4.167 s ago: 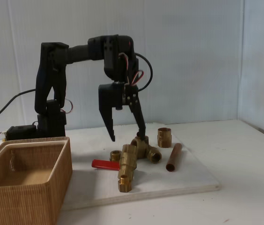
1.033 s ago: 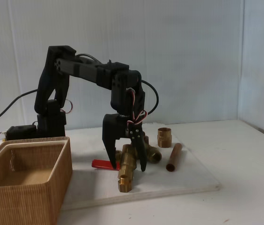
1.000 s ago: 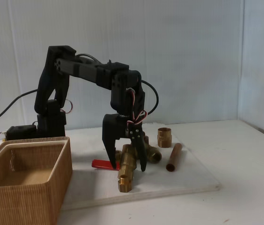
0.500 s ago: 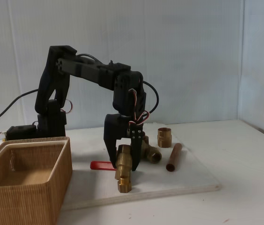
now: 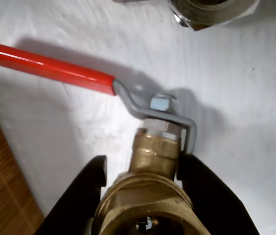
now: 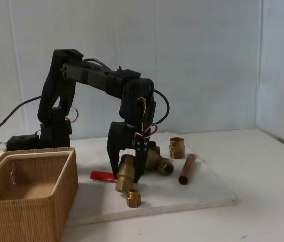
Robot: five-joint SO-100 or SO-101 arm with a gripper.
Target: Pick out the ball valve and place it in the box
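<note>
Pale white walls (image 6: 207, 60) behind a white tabletop (image 6: 268, 201).

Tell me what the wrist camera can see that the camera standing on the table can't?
The wrist view shows close-up details: the grey bolt and bent metal bracket holding the red handle onto the ball valve. The fixed view shows the whole black arm, the inside of the box, the copper tube, a loose brass nut and the white board. Both show the hand shut on the ball valve, its red handle, and a part of the box.
</note>
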